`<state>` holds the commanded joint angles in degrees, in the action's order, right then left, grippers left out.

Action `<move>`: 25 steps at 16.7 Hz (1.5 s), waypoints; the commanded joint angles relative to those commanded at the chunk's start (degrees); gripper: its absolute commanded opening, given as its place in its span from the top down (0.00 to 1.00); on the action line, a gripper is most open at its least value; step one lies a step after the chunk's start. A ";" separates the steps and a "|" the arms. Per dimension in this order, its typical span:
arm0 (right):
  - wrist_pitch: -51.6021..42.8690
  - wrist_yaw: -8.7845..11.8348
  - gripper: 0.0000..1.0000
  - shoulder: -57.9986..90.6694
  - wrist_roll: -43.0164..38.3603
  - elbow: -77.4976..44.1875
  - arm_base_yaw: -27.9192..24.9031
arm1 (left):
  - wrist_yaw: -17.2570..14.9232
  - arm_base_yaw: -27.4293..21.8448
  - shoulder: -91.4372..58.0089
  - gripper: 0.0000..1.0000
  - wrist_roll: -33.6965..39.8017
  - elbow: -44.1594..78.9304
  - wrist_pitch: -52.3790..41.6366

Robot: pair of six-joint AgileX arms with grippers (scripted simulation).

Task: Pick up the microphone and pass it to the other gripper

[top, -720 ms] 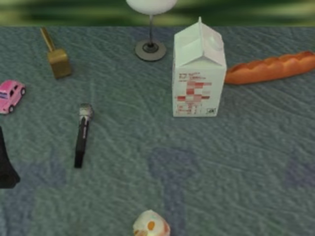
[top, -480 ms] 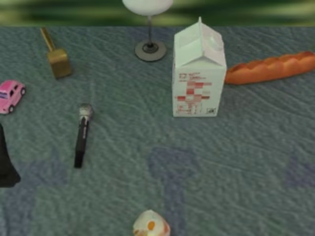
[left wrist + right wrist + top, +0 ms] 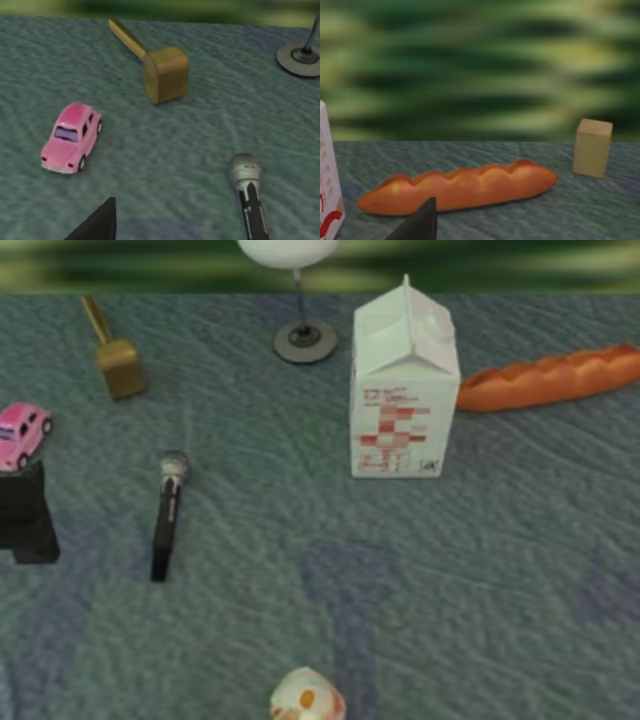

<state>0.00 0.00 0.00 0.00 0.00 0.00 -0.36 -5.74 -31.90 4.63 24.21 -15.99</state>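
Note:
The microphone (image 3: 167, 515) lies flat on the grey-green cloth at the left of the table. Its grey mesh head (image 3: 245, 170) points toward the far side and its black handle toward the near side. My left gripper (image 3: 28, 518) hangs at the table's left edge, to the left of the microphone and apart from it. It is open, with one pointed finger (image 3: 102, 222) showing and nothing between the jaws. My right gripper (image 3: 462, 234) is out of the top view. It is open and empty, with one finger (image 3: 420, 225) in front of the bread.
A pink toy car (image 3: 20, 433) sits just beyond my left gripper. A brass mallet block (image 3: 118, 365) is at the far left. A stand with a white top (image 3: 303, 340), a milk carton (image 3: 403, 390) and a bread loaf (image 3: 550, 377) line the back. A round pastry (image 3: 307, 700) is at the front edge.
My left arm has moved farther onto the table, away from the near edge and slightly right, closing on the pink car and the microphone. The microphone has not moved.

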 joint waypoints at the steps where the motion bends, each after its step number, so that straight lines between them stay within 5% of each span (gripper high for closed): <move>1: 0.00 0.00 0.00 0.00 0.00 0.00 0.00 | 0.13 -0.75 -5.64 0.00 0.78 3.88 -2.65; 14: 0.00 0.00 0.00 0.00 0.00 0.00 0.00 | 1.24 -9.88 -73.26 0.00 9.63 49.04 -33.02; 25: 0.00 0.00 0.00 0.00 0.00 0.00 0.00 | 1.12 -10.81 -80.14 0.00 10.28 53.00 -34.93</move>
<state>0.00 0.00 0.00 0.00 0.00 0.00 0.76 -16.56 -112.04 14.91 77.21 -50.91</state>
